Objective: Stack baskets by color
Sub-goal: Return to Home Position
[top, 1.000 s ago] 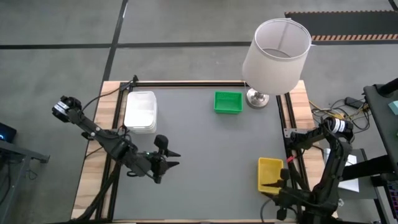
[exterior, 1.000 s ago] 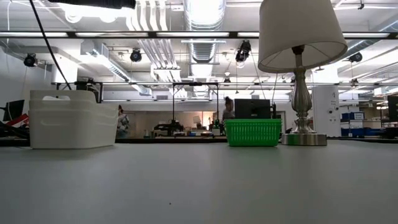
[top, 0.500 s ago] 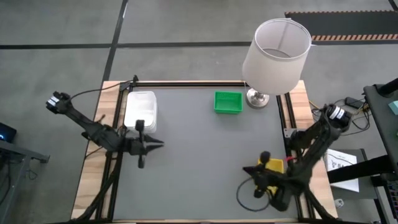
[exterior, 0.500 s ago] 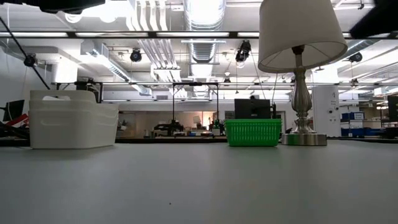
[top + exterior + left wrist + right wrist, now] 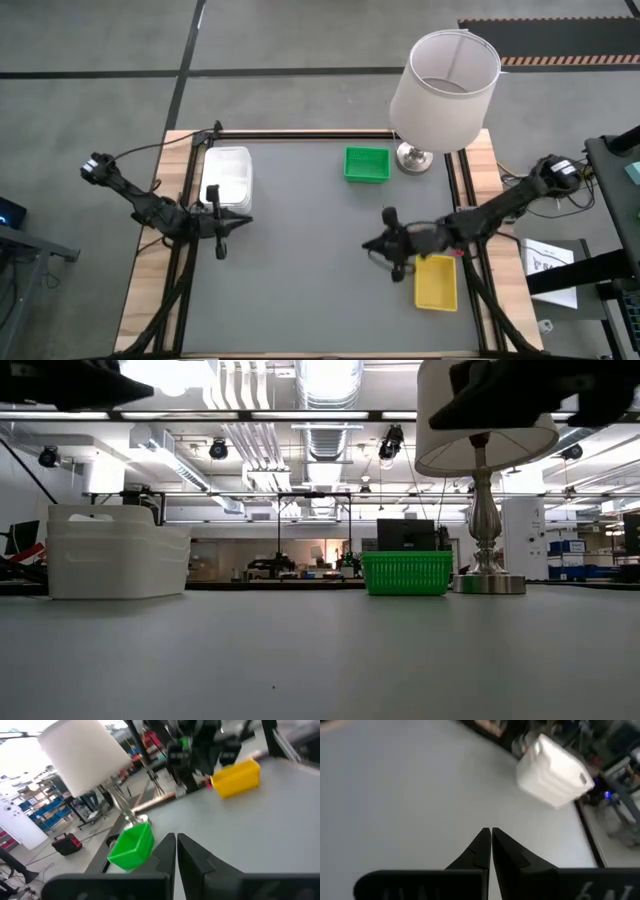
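Note:
Stacked white baskets (image 5: 226, 178) stand at the far left of the table and show in the low view (image 5: 115, 552) and the right wrist view (image 5: 552, 772). A green basket (image 5: 366, 164) (image 5: 131, 846) rests on its base at the far middle. A yellow basket (image 5: 436, 282) (image 5: 236, 778) lies at the near right. My left gripper (image 5: 240, 221) (image 5: 176, 837) hovers shut just near of the white baskets, holding nothing. My right gripper (image 5: 368, 245) (image 5: 489, 832) hovers shut left of the yellow basket, above the bare table, also with nothing in it.
A lamp with a large white shade (image 5: 443, 88) stands on its metal foot (image 5: 413, 157) at the far right corner, right of the green basket. The grey table top (image 5: 310, 260) lies bare between the two grippers.
My left gripper has drawn back toward the table's far left, up to the white baskets, and has shut. My right gripper has swung from the near right corner past the yellow basket toward the table's middle, turning about as it went. The baskets have stayed put.

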`<state>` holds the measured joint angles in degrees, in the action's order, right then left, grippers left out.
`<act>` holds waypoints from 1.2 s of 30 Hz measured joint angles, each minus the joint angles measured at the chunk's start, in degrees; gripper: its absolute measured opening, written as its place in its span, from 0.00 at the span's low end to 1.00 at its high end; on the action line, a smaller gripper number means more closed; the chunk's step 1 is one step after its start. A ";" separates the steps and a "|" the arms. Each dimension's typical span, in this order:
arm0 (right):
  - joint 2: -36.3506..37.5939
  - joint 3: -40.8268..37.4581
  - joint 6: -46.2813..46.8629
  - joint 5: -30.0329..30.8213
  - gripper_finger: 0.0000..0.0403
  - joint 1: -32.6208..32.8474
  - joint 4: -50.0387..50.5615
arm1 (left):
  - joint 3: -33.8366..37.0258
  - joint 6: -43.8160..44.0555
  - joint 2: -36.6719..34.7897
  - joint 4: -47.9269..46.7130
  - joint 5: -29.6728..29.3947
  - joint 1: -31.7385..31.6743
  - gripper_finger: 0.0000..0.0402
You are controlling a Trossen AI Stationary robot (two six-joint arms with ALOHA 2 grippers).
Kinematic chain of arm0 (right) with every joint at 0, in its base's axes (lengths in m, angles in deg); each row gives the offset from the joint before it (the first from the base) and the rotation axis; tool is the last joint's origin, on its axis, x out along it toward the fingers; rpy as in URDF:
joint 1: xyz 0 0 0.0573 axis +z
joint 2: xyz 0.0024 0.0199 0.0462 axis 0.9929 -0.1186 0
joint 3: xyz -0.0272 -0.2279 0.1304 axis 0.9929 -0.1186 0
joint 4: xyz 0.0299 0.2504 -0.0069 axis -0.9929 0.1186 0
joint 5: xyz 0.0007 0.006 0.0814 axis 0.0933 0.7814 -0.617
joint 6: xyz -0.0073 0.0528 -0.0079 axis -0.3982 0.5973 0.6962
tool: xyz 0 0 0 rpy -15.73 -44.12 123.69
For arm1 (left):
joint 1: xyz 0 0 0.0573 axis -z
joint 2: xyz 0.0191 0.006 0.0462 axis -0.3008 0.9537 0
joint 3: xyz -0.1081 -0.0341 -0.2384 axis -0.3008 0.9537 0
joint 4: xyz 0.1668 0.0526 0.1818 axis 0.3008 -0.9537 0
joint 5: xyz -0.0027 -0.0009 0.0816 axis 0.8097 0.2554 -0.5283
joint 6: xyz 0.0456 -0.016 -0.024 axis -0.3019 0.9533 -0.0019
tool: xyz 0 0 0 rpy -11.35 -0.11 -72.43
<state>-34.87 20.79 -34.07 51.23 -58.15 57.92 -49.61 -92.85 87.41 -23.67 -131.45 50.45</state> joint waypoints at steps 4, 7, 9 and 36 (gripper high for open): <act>5.48 -6.95 -4.27 -9.43 0.02 -8.60 -10.80 | 2.14 0.04 -4.37 0.24 -0.63 0.00 0.00; 10.34 -11.20 -6.03 -10.14 0.02 -13.17 -12.49 | 3.58 0.08 -7.84 0.80 -1.07 0.00 0.00; 14.05 -13.48 -6.53 -10.43 0.02 -15.08 -12.85 | 4.61 0.06 -10.10 0.26 -1.04 0.00 0.00; 62.53 -34.38 -16.53 -11.40 0.02 -18.21 -16.27 | 16.62 -14.95 -21.47 21.57 -8.69 0.02 0.00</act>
<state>27.66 -13.59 -50.59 39.83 -76.36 41.65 -33.00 -107.80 65.95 -2.10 -140.14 50.47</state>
